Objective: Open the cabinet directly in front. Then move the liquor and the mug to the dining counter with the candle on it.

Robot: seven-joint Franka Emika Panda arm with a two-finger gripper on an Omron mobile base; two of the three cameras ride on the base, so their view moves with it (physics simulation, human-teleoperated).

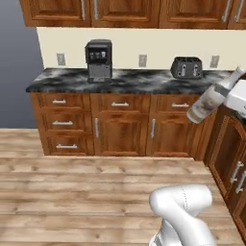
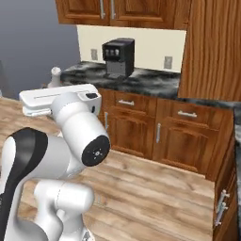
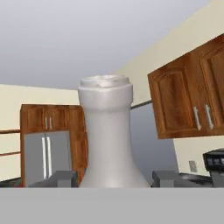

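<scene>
With the arm swung out to the right edge of my left base view, I see the liquor (image 1: 210,98) carried in the air, tilted with its white cap up and to the right, its base hanging in front of the low cabinets and clear of the bench (image 1: 129,80). In the hand view the bottle (image 3: 106,135) stands between the two dark fingertips (image 3: 65,178), neck rising up the middle of the picture, so the jaws (image 3: 114,179) are partly open and clamped on its body, one tip on each side. On the bench behind, a black coffee machine (image 1: 99,60) stands toward the left end and a dark toaster (image 1: 187,67) toward the right end, both back near the wall and well apart from each other. Wall cabinets (image 1: 120,12) with grey bar handles run along the top, their doors shut where I can see them. From the right base view the arm's white forearm (image 2: 59,100) reaches left across the picture, and the coffee machine (image 2: 118,58) sits on the bench beyond it; a small pale rounded shape (image 2: 55,75) shows at the bench's left end, too small for me to identify. In the hand view I also make out a steel fridge (image 3: 46,159) far off to the left.
</scene>
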